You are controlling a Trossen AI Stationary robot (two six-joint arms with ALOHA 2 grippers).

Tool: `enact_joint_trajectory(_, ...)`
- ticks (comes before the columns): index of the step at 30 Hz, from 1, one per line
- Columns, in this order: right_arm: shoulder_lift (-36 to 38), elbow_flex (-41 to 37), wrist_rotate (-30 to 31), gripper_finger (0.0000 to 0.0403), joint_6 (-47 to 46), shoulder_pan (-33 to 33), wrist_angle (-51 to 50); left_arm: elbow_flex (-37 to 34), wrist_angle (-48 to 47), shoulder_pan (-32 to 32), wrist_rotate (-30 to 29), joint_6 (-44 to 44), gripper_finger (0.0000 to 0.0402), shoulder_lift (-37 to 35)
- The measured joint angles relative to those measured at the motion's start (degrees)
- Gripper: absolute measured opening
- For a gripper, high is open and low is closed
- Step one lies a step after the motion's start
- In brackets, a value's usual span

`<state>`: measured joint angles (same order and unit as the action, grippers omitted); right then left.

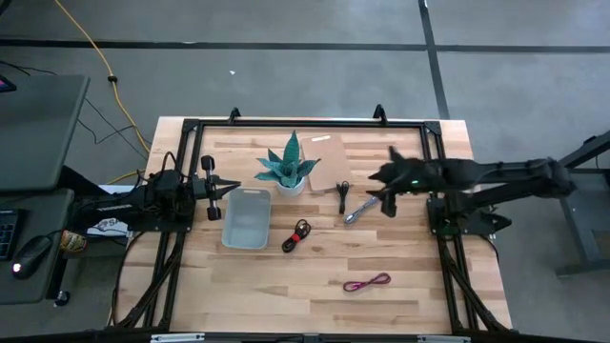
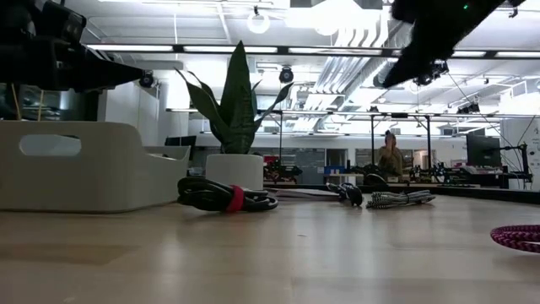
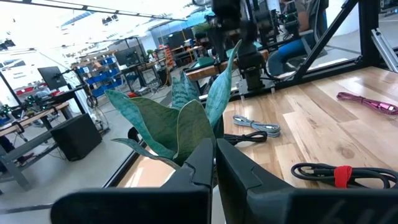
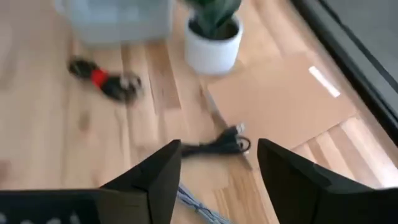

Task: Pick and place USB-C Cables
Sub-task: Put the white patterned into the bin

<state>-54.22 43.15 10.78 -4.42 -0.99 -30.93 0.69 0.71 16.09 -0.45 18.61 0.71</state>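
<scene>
Four small cable bundles lie on the wooden table: a black one (image 1: 342, 193) (image 4: 217, 146), a silver-grey one (image 1: 359, 211) (image 3: 256, 126), a black one with a red tie (image 1: 298, 235) (image 2: 226, 197), and a magenta one (image 1: 367, 283) (image 2: 519, 236) near the front. My right gripper (image 1: 384, 191) (image 4: 217, 165) is open and empty. It hovers well above the table, just right of the black and silver-grey bundles. My left gripper (image 1: 215, 195) (image 3: 215, 168) is shut and empty, at the left edge beside the grey bin (image 1: 247, 217).
A potted plant with pointed leaves (image 1: 288, 170) stands at the back centre. A flat cardboard sheet (image 1: 329, 162) lies to its right. The grey bin stands left of the black-and-red bundle. A black frame (image 1: 305, 125) runs along the table's edges.
</scene>
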Motion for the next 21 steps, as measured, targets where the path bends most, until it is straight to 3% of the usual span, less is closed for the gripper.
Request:
enact_joint_trajectory(8,-15.5,0.3,-5.4,0.0206,4.9,-0.2,-1.6,0.0,0.0,0.0,0.0,0.0,0.0001,0.0)
enact_joint_trajectory(21,-29.8,0.4,-4.8,0.0206,11.7,-0.2,-1.9,0.0,0.0,0.0,0.0,0.0,0.0001,0.0)
